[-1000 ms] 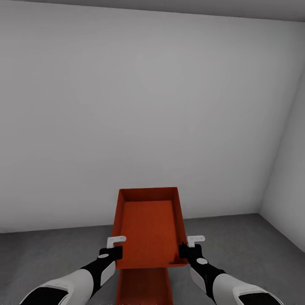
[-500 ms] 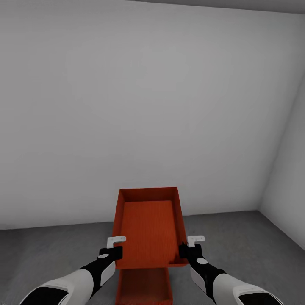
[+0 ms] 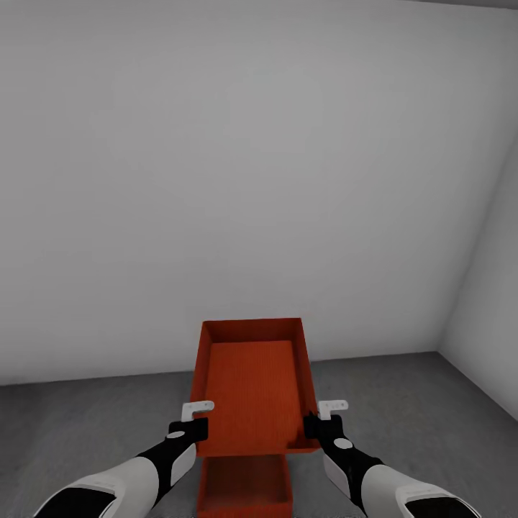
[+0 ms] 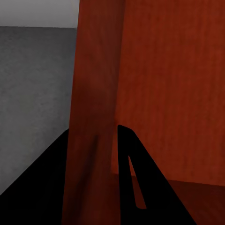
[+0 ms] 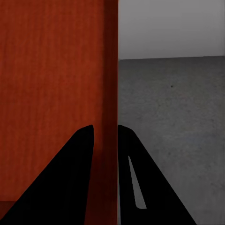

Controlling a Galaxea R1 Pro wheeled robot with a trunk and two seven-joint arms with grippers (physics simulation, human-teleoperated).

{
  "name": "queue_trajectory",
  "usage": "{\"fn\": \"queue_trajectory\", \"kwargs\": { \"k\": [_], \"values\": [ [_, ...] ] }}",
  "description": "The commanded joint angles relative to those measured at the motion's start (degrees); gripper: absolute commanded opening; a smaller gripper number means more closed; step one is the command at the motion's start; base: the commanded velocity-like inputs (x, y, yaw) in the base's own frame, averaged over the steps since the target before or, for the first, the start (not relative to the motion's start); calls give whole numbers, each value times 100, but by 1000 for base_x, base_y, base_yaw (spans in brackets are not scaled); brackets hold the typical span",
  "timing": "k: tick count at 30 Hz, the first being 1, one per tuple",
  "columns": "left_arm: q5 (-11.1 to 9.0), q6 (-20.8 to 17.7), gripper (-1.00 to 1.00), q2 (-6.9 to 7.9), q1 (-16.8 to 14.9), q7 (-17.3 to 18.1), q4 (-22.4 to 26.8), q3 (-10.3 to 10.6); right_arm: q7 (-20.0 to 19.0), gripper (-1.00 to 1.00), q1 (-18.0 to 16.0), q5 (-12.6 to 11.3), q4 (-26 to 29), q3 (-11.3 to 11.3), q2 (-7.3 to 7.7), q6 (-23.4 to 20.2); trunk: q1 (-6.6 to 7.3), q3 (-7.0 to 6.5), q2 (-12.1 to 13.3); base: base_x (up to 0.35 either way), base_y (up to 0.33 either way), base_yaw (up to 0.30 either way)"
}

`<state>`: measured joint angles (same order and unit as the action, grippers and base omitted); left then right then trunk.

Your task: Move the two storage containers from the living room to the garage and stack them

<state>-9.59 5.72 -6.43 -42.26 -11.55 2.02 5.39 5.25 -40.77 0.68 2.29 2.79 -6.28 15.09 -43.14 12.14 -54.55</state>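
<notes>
Now the left gripper is clamped on the left wall of the upper storage container, the right gripper on its right wall, fingers straddling each rim. Orange-red and open-topped, it hangs above the lower storage container, apparently resting on the grey floor. Since earlier, the view has tilted down.

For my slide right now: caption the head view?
Both hands, left and right, hold one container above another.
</notes>
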Motion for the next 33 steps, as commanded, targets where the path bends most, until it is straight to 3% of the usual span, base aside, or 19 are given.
{"fn": "queue_trajectory", "kwargs": {
  "k": [1,33],
  "values": [
    [-96,25,-100,63,-2,-41,-18,-212,28,-100,-10,117,17,-402,-4,91,0,17,-6,0,0,0],
    [-96,25,-100,63,-2,-41,-18,-213,28,-100,-10,117,17,-402,-4,91,0,310,-6,9,0,0]
  ]
}}
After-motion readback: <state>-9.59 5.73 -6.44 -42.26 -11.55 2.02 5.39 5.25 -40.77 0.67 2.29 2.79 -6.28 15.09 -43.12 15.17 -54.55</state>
